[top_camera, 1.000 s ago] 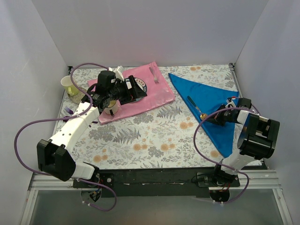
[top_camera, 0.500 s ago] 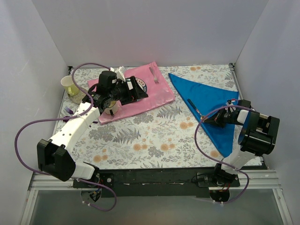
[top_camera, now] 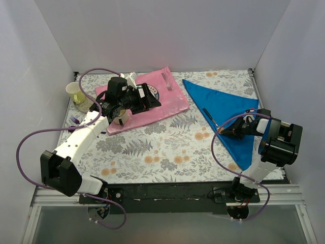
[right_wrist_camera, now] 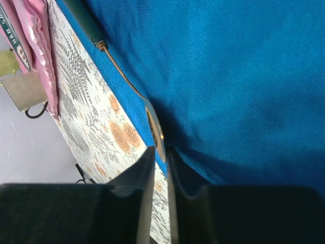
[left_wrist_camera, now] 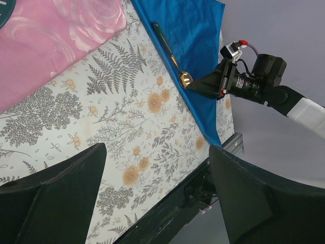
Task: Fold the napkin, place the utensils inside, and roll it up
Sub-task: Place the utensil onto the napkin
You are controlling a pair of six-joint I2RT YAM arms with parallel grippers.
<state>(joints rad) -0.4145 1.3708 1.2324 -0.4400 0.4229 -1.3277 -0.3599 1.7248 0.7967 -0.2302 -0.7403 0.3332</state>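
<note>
At the napkin [top_camera: 231, 108] edge, the spoon [left_wrist_camera: 167, 48] is pinched by its gold bowl in the right gripper [right_wrist_camera: 158, 150], handle laid on the cloth; the left gripper [left_wrist_camera: 157, 146] is held spread over the pink mat [top_camera: 170, 104].

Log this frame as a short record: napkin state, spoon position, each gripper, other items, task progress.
napkin: blue napkin, folded into a triangle, lying flat at the table's right
spoon: spoon lies along the napkin's left edge, gold bowl toward the arms
right gripper: right gripper low at the bowl, jaws nearly together with the bowl's end in the gap
left gripper: left gripper open and empty, over the pink mat
other: pale cup at far left
progress: folded; rolling not begun
</note>
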